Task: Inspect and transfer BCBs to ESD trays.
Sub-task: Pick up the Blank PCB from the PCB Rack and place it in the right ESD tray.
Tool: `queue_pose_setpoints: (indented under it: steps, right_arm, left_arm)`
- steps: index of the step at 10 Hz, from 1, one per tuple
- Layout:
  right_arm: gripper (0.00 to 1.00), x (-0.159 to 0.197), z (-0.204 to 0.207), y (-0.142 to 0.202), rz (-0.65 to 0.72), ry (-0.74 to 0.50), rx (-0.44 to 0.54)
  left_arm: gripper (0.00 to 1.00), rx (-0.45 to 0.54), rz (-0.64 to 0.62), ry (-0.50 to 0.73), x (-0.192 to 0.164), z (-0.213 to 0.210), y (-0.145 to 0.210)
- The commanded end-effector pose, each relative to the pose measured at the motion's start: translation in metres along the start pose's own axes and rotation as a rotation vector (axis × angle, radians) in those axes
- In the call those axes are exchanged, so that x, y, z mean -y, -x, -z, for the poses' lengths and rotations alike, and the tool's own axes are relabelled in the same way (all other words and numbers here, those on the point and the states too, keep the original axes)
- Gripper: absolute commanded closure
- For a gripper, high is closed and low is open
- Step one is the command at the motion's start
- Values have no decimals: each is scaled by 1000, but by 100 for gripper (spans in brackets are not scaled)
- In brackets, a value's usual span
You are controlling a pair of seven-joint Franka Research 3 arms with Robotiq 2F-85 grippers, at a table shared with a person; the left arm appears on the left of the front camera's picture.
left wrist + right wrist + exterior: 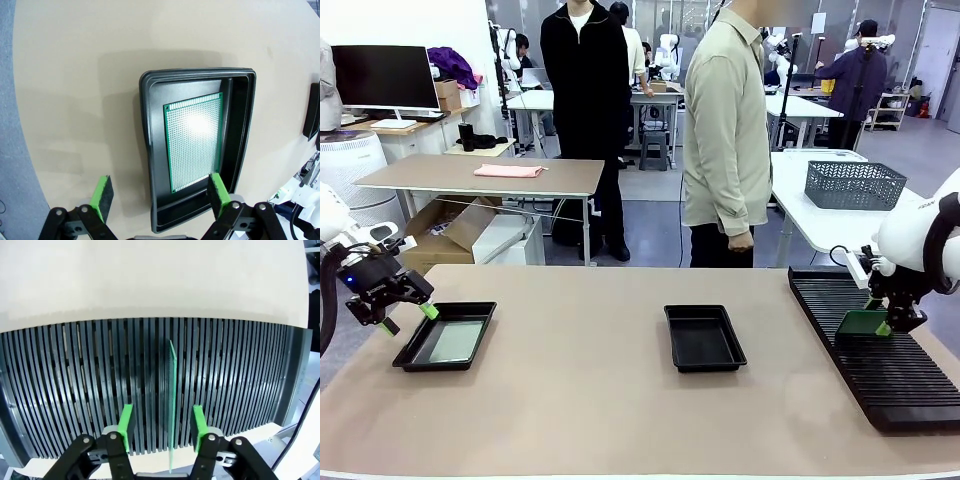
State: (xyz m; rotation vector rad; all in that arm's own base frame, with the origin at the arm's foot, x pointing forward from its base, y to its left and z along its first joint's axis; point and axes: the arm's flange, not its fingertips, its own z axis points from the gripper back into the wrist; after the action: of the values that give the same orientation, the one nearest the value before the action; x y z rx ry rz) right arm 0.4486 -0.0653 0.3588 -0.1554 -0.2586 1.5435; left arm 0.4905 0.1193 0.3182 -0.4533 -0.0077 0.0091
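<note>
The right gripper [161, 416] stood half-spread astride an upright BCB [173, 385] slotted in the ribbed black rack [75, 385], its green pads [126, 426] clear of both faces. The left gripper [160, 182] hung wide open over the left ESD tray [146, 130], which held a flat BCB [195, 142]. A second ESD tray [672, 338] sat mid-table, well apart from both.

No legible text, labels, brands or numbers, nothing readable on the BCB [194, 142], the ESD tray [150, 150], the rack [75, 390]

Bare tabletop [580, 350] lies open between left tray [438, 366] and middle tray [705, 342].
</note>
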Motion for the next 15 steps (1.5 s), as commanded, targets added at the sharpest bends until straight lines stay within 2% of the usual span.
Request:
queue_pose_setpoints:
  steps: [1, 2, 3, 4, 5, 6, 7, 8, 9, 10, 11, 12, 13, 14, 15]
  right_arm:
    - [47, 1, -3, 1, 23, -17, -13]
    - [48, 1, -3, 3, 25, -16, -12]
    - [55, 1, -4, 2, 26, -13, -12]
    - [49, 1, -4, 4, 27, -12, -12]
    - [62, 1, -2, 5, 31, -13, -13]
    - [56, 2, -2, 6, 31, -11, -12]
    - [69, 2, -2, 6, 29, -11, -9]
    - [63, 2, -1, 7, 30, -13, -10]
    - [76, 2, -3, 6, 33, -13, -10]
    - [70, 2, -4, 4, 34, -14, -11]
    - [83, 3, -6, 2, 35, -15, -12]
    - [77, 3, -5, 2, 35, -16, -12]
    - [89, 3, -6, 2, 38, -15, -10]
    - [83, 4, -6, 3, 40, -16, -9]
    - [95, 4, -5, 5, 41, -17, -8]
  left_arm:
    - [0, 5, 4, 0, -1, -1, 0]
    - [0, 5, 4, 0, -1, -1, 0]
    - [0, 5, 4, 0, -1, -1, 0]
    - [0, 5, 4, 0, -1, -1, 0]
    - [0, 5, 4, 0, -1, -1, 0]
    - [0, 5, 4, 0, -1, -1, 0]
    - [0, 5, 4, 0, -1, -1, 0]
    - [0, 5, 4, 0, -1, -1, 0]
    - [0, 5, 4, 0, -1, -1, 0]
    - [0, 5, 4, 0, -1, -1, 0]
    - [0, 5, 4, 0, -1, -1, 0]
    - [0, 5, 4, 0, -1, -1, 0]
    - [0, 5, 4, 0, -1, -1, 0]
    - [0, 5, 4, 0, -1, -1, 0]
    - [0, 5, 4, 0, -1, -1, 0]
